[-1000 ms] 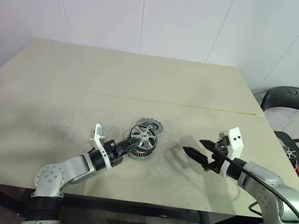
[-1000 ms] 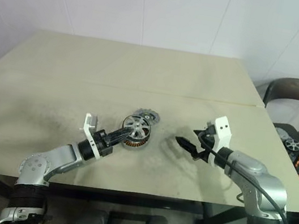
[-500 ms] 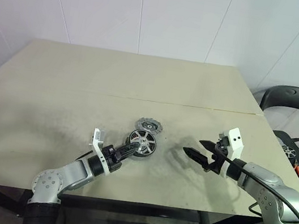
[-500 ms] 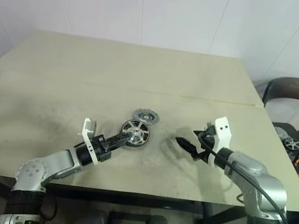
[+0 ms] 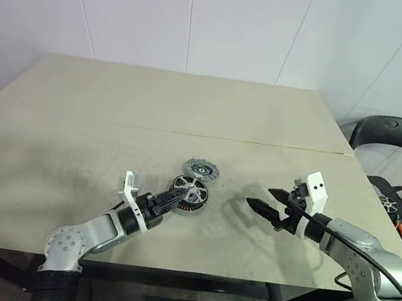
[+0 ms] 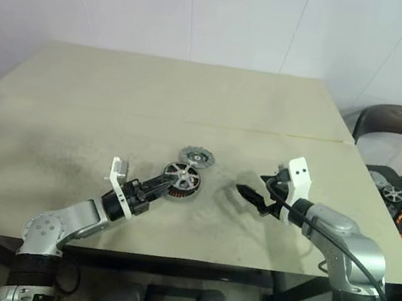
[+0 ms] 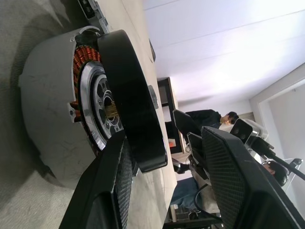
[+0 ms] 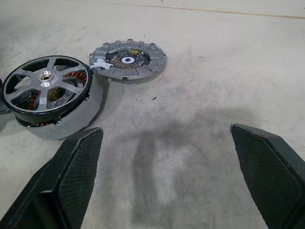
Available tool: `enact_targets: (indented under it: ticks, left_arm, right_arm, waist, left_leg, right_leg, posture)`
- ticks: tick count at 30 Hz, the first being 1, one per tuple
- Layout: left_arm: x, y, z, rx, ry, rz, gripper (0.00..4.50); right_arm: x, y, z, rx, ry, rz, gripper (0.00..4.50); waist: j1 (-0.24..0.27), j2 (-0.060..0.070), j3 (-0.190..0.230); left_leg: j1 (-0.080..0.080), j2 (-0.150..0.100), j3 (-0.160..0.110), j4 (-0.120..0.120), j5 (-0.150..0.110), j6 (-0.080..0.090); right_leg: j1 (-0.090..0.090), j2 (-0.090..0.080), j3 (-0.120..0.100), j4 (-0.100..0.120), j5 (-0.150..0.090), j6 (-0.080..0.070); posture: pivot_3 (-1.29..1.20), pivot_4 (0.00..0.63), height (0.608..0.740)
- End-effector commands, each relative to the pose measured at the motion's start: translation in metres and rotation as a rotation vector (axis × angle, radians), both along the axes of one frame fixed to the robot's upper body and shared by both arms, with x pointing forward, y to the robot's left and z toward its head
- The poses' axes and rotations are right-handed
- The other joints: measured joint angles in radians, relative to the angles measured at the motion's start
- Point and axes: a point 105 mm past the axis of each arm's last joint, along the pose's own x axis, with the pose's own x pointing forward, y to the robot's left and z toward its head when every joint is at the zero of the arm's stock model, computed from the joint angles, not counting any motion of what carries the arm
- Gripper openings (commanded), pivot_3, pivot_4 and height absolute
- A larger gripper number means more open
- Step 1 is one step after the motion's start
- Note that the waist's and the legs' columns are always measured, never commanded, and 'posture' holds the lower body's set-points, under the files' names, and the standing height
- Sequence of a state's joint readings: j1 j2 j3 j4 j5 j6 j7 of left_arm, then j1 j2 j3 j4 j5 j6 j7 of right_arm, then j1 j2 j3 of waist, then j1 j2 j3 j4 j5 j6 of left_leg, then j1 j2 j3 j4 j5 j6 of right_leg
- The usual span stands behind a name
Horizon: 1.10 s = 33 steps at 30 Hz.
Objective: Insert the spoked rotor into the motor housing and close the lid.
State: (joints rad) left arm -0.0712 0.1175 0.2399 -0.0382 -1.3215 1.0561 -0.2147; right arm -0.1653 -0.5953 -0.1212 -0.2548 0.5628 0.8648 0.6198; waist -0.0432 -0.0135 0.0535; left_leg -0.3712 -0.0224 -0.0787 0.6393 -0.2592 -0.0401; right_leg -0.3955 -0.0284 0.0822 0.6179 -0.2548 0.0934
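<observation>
Currently, left claw [image 5: 170,203] sits low on the table [image 5: 73,129], fingers parted around the near rim of the rotor [image 5: 189,193]; in the left wrist view one finger [image 7: 107,191] lies by the rim and the other stands clear of it, so no firm grip, jaws partly open. Rotor, spoked with a black rim, sits tilted in the housing [image 8: 57,121], not fully seated: copper windings show in the gap between the black rim and the grey shell. Whole stack rests on the table near its middle.

Just behind it, apart from it, a flat notched grey disc [image 5: 201,169] with a dark core lies on the table; can't tell whether it's the lid.

Right claw [image 5: 257,205] hovers over the table well right of the stack, pointing toward it, fingers wide open and empty.

Far right, off the table: a black chair [image 5: 396,137].
</observation>
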Motion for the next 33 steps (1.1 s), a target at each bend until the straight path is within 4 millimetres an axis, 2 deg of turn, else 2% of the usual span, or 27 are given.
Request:
enact_targets:
  ticks: [1, 7, 10, 13, 16, 20, 22, 25, 27, 29, 32, 33]
  left_arm:
    - [-0.009, 0.012, 0.014, 0.010, -0.048, -0.018, 2.42]
    - [-0.023, 0.056, 0.040, 0.088, -0.120, -0.031, 2.42]
    - [-0.018, 0.083, 0.046, 0.152, -0.128, 0.017, 2.42]
    - [-0.010, 0.098, 0.053, 0.185, -0.153, 0.062, 2.42]
    - [0.000, 0.106, 0.066, 0.206, -0.208, 0.098, 2.42]
    - [0.004, 0.102, 0.081, 0.386, -0.370, 0.072, 2.42]
    - [0.002, 0.095, 0.094, 0.505, -0.556, 0.072, 2.42]
    - [-0.011, 0.087, 0.103, 0.592, -0.715, -0.026, 2.47]
    - [-0.012, 0.090, 0.099, 0.704, -0.793, -0.067, 2.47]
    - [-0.005, 0.099, 0.103, 0.740, -0.826, -0.044, 2.47]
    - [0.008, 0.110, 0.113, 0.754, -0.850, 0.023, 2.47]
    - [0.012, 0.112, 0.114, 0.755, -0.851, 0.040, 2.47]
  right_arm:
    - [0.002, 0.004, 0.013, -0.011, -0.064, 0.025, 4.47]
    - [0.004, 0.007, 0.013, -0.006, -0.063, 0.035, 4.47]
    - [0.007, 0.009, 0.011, -0.004, -0.063, 0.038, 4.47]
    - [0.009, 0.016, 0.013, 0.006, -0.071, 0.059, 4.47]
    - [0.012, 0.027, 0.021, 0.026, -0.094, 0.098, 4.47]
    - [0.009, 0.056, 0.041, 0.094, -0.134, 0.239, 4.47]
    - [0.011, 0.068, 0.040, 0.087, -0.143, 0.290, 4.47]
    - [0.011, 0.083, 0.045, 0.084, -0.179, 0.376, 3.87]
    - [0.012, 0.091, 0.049, 0.097, -0.190, 0.416, 3.18]
    - [0.018, 0.098, 0.051, 0.080, -0.199, 0.437, 2.51]
    - [0.025, 0.110, 0.053, 0.049, -0.233, 0.490, 2.51]
    - [0.029, 0.116, 0.056, 0.057, -0.252, 0.498, 2.33]
  waist:
    - [-0.001, 0.000, 0.000]
    - [0.004, 0.000, 0.001]
    - [0.005, 0.000, 0.001]
    - [0.005, 0.000, 0.001]
    - [0.007, 0.000, 0.001]
    - [0.001, 0.000, 0.001]
    - [0.000, 0.000, 0.001]
    - [0.001, 0.000, 0.001]
    - [0.002, 0.001, 0.002]
    - [0.001, 0.001, 0.002]
    - [0.001, 0.001, 0.002]
    - [0.000, 0.001, 0.002]
  left_leg:
    - [-0.001, 0.000, 0.000, -0.001, 0.000, 0.000]
    - [-0.002, 0.001, 0.000, -0.006, 0.000, 0.000]
    - [-0.002, 0.001, 0.000, -0.006, 0.000, 0.000]
    - [-0.002, 0.001, 0.001, -0.006, 0.000, 0.000]
    - [-0.002, 0.000, 0.001, -0.006, 0.000, 0.000]
    - [-0.002, 0.000, 0.001, -0.007, 0.000, 0.000]
    - [-0.002, 0.000, 0.001, -0.008, 0.000, 0.000]
    - [-0.003, 0.001, 0.003, -0.010, 0.000, 0.000]
    - [-0.003, 0.001, 0.003, -0.010, 0.000, 0.000]
    - [-0.003, 0.001, 0.003, -0.010, 0.000, 0.000]
    - [-0.002, 0.001, 0.003, -0.007, 0.000, 0.000]
    - [-0.002, 0.001, 0.002, -0.007, 0.000, 0.000]
  right_leg:
    - [-0.001, 0.000, 0.000, 0.000, 0.000, 0.000]
    - [-0.005, 0.000, 0.000, 0.000, 0.000, 0.000]
    - [-0.005, 0.000, 0.000, -0.001, 0.000, 0.000]
    - [-0.005, -0.001, 0.000, -0.001, 0.000, -0.001]
    - [-0.005, -0.001, 0.000, -0.002, 0.000, -0.001]
    - [-0.006, -0.001, 0.000, -0.001, 0.001, -0.003]
    - [-0.006, -0.001, 0.001, -0.002, 0.003, -0.004]
    - [-0.007, -0.001, 0.001, -0.003, 0.003, -0.005]
    - [-0.007, -0.001, 0.001, -0.003, 0.003, -0.005]
    - [-0.007, -0.001, 0.001, -0.002, 0.003, -0.005]
    - [-0.006, 0.000, 0.001, -0.002, 0.003, -0.005]
    - [-0.006, 0.000, 0.001, -0.002, 0.002, -0.004]
  posture:
    - [0.00, 0.000, 0.740]
    - [0.00, 0.000, 0.740]
    - [0.00, 0.000, 0.740]
    - [0.00, 0.000, 0.740]
    - [0.00, 0.000, 0.740]
    - [0.00, 0.000, 0.740]
    - [0.00, 0.000, 0.740]
    - [0.00, 0.000, 0.740]
    - [0.00, 0.000, 0.740]
    - [0.00, 0.000, 0.740]
    - [0.00, 0.000, 0.740]
    - [0.00, 0.000, 0.740]
